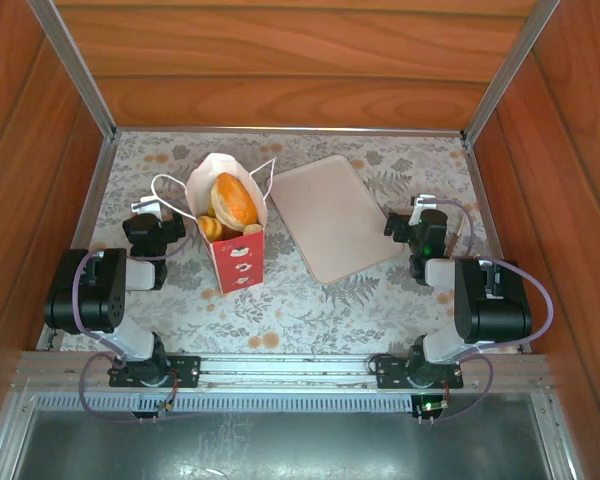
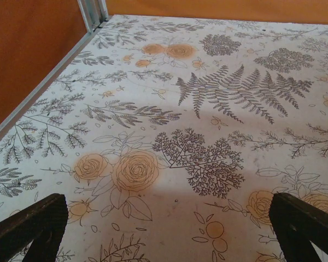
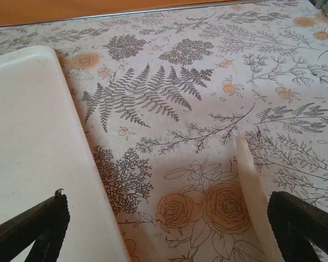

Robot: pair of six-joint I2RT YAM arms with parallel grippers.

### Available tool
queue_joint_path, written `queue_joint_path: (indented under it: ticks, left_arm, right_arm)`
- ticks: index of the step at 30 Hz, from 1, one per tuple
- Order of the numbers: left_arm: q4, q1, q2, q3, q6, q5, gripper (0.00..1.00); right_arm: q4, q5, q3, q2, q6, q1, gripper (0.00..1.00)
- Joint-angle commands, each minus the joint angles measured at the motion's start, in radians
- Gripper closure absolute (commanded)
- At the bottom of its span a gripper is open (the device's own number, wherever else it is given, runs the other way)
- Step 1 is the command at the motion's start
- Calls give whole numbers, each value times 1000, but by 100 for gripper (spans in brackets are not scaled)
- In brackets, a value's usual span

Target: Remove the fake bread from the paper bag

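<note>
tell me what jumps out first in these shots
A red and white paper bag stands upright left of centre on the flower-printed table. Glossy golden toy bread shows in its open top. Beside it to the right, a flat beige tray lies at an angle.

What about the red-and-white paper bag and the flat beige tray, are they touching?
Apart. The top view shows a strip of flowered cloth between the tray and the red foot of the paper bag.
</note>
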Motion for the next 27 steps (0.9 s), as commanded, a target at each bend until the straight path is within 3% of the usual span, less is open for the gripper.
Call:
queue_joint_path:
  ticks: [1,27]
  left_arm:
    - [16,0,-8,13,1,1,0]
    - [17,5,-28,-2,-33,-57,0]
  right_arm:
    - [2,-11,20,-4,-11,-4,0]
    - [2,-11,20,-4,-10,-4,0]
